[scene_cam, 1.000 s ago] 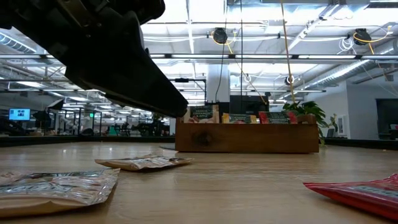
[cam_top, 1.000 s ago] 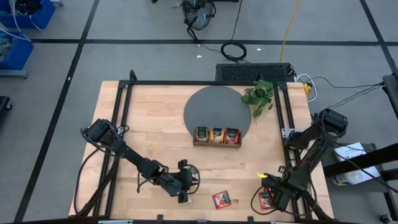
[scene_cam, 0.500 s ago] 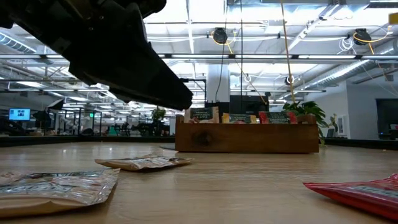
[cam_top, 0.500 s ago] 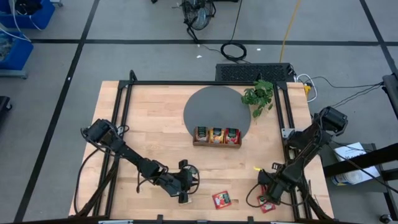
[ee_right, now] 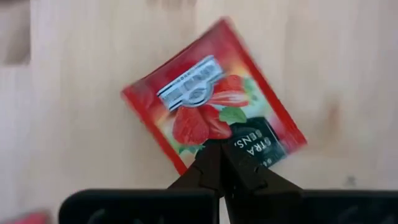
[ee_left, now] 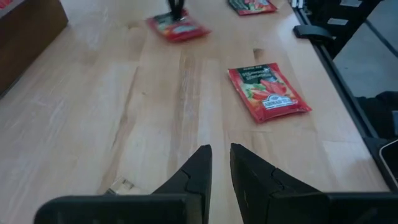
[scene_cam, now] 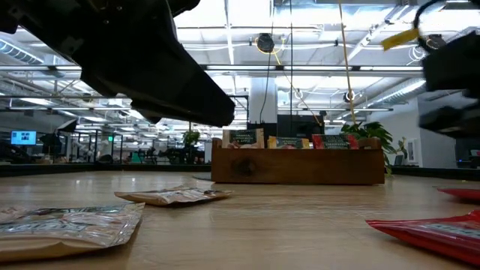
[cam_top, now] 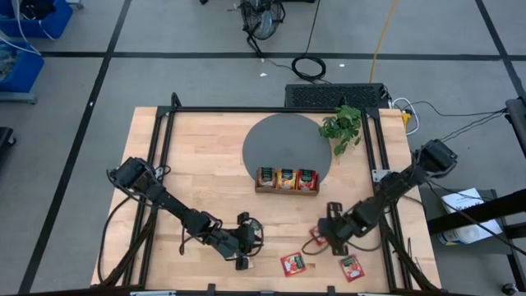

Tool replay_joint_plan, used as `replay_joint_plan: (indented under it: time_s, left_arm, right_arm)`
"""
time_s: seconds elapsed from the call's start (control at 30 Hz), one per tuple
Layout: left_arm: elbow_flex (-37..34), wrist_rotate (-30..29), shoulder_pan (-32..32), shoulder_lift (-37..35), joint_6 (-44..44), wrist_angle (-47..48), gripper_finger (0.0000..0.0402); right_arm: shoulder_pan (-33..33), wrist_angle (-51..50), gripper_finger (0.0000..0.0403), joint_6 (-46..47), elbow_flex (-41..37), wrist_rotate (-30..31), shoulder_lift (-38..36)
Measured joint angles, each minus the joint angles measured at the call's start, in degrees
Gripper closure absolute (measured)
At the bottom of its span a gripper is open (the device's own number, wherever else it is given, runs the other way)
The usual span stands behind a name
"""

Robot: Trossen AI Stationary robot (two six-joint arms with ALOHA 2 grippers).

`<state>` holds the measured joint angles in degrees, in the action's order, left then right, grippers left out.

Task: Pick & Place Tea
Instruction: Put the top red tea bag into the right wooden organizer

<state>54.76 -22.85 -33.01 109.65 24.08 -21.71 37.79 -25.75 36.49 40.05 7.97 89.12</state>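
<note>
A red tea sachet [ee_right: 211,118] with a strawberry print lies on the table at the near right, under my shut right gripper [ee_right: 221,163], which points steeply down at it [cam_top: 322,236]. Two more red sachets lie flat near the front edge [cam_top: 292,263] [cam_top: 352,267]. Beige sachets [scene_cam: 172,196] lie flat below my left arm. My left gripper [ee_left: 221,165] hovers low near the front edge, left of the red sachets, its fingers a narrow gap apart with bare wood between them. The wooden tray [cam_top: 286,190] holds upright sachets in three slots. My right gripper's shut fingertips [ee_right: 211,167] rest on the red sachet's near edge [ee_right: 205,149], beside its dark label. They come from above, slanting steeply down. The sachet shows its whole printed face and lies flat on the wood; I see no part of it between the fingers.
The tray stands on the near rim of a round grey mat [cam_top: 279,136] at the table's middle back. A small green plant [cam_top: 342,127] stands at the back right. A black frame [cam_top: 380,164] runs along the table's edges. Bare wood lies between tray and grippers.
My right gripper has swept from the near right corner toward the table's left and slightly farther back, sinking and rolling its wrist, still shut. A red sachet has come along with it; another red one stays at that corner.
</note>
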Motion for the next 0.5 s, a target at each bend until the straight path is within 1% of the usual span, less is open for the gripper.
replay_joint_plan:
  time_s: [0.2,0.33,0.43,0.5]
  left_arm:
    - [0.0,0.3,0.1,0.0,-2.2,-2.2,0.0339]
    - [1.3,1.0,0.5,3.1,-4.9,-5.8,0.0339]
    - [5.1,2.8,1.4,7.4,-7.2,-6.9,0.0339]
    - [8.3,3.0,2.1,10.0,-9.7,-6.6,0.0339]
  right_arm:
    - [-6.3,9.5,0.0403,-12.7,0.0,-0.1,0.7]
    - [-8.5,17.6,0.0403,-18.3,0.0,-0.2,3.4]
    - [-8.8,22.5,0.0403,-20.6,0.4,-0.1,6.2]
    - [-8.9,23.6,0.0403,-20.9,1.5,0.4,8.0]
